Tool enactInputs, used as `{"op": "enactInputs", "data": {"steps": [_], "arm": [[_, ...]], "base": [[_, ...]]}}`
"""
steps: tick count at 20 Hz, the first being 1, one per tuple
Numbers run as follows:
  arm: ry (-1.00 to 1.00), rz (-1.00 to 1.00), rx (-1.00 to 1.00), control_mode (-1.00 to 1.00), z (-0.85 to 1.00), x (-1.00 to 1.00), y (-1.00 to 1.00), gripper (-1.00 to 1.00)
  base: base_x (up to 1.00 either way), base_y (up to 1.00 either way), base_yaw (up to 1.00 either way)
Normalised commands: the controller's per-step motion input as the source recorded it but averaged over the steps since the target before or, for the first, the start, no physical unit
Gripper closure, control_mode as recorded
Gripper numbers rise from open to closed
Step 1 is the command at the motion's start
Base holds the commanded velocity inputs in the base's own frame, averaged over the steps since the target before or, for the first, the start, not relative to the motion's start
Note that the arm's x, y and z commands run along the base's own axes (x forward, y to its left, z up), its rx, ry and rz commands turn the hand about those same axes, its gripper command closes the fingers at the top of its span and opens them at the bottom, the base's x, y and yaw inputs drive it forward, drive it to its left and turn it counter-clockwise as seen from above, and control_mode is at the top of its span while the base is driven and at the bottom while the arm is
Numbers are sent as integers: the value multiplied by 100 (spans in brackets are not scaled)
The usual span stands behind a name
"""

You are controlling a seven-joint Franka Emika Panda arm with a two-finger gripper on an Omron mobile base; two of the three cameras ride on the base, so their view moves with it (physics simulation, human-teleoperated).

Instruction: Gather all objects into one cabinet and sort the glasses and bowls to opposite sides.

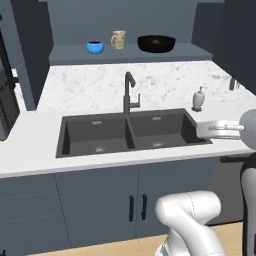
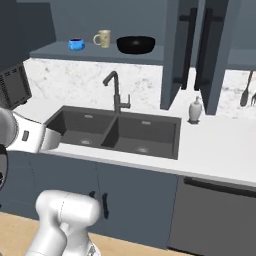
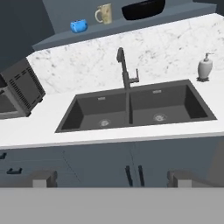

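1. The right base view shows the cabinet (image 2: 212, 55) doors with long black handles, right of the shelf (image 2: 50, 50).
2. On that shelf stand the blue bowl (image 1: 95, 47), beige mug (image 1: 118, 39) and black bowl (image 1: 156, 43), left to right, each apart.
3. The sink (image 3: 131, 109) lies below the shelf, in the countertop (image 3: 35, 127).
4. The hand (image 3: 111, 178) hangs spread and empty, fingertips (image 3: 41, 178) wide apart.

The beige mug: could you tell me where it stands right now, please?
The beige mug stands on the open shelf above the sink, between the blue bowl on its left and the black bowl on its right.
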Motion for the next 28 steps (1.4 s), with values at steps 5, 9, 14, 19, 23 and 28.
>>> {"op": "enactInputs", "data": {"steps": [5,9,14,19,23,28], "arm": [[0,0,0,100,0,0,0,-100],[0,0,0,100,0,0,0,-100],[0,0,0,100,0,0,0,-100],[0,0,0,100,0,0,0,-100],[0,0,0,100,0,0,0,-100],[0,0,0,100,0,0,0,-100]], "base": [[-32,22,25],[-37,25,29],[-30,34,34],[-20,38,41],[-13,40,46],[-8,41,50]]}}
